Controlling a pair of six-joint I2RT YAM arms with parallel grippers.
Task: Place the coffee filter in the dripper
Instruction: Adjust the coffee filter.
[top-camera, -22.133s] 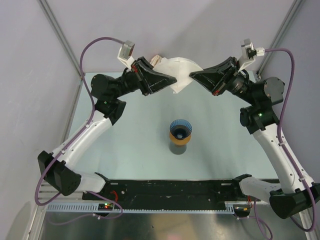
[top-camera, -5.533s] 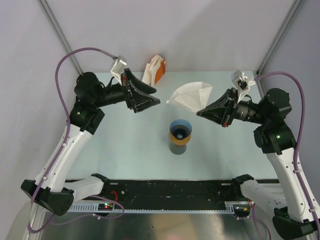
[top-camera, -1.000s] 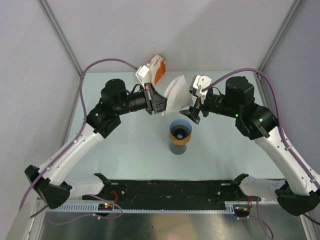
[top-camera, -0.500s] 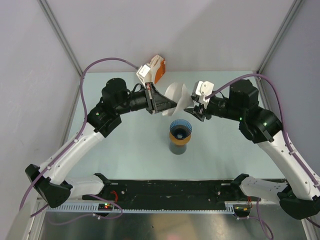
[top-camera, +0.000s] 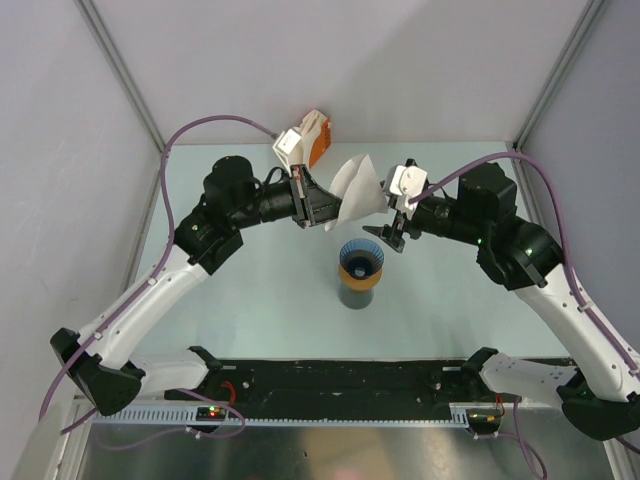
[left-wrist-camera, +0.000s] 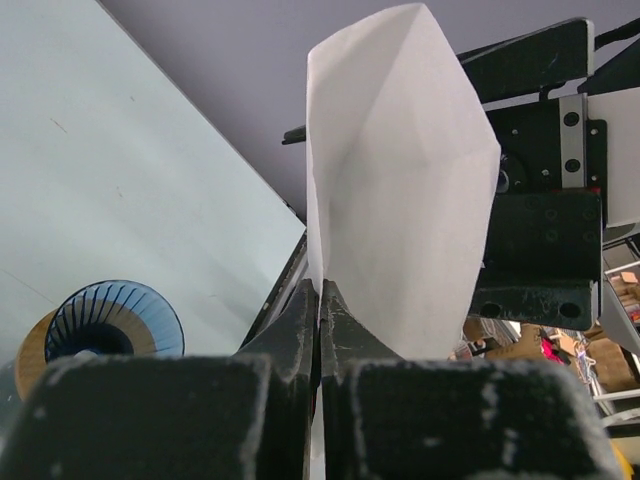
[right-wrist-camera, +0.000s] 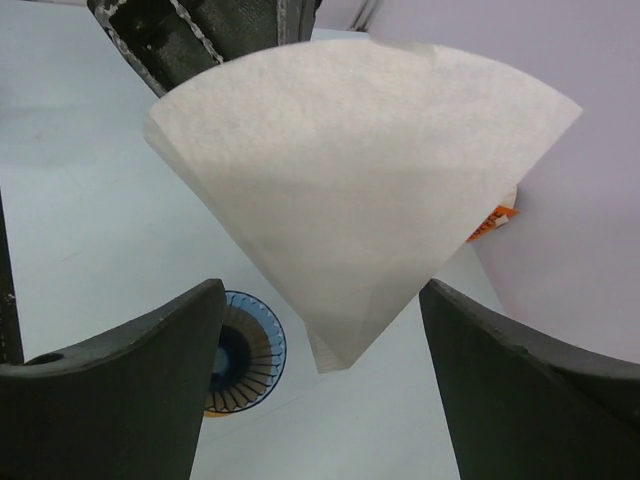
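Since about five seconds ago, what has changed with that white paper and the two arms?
The left arm swung in and the left jaws pinched shut on the coffee filter, which the right jaws held alone then; the right jaws now stand open. The dripper stayed on its cup.

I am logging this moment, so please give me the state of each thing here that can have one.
dripper: empty, upright on the dark cup
coffee filter: held in the air, not in the dripper
left tool: shut on the coffee filter's edge
right tool: open, the filter between its fingers
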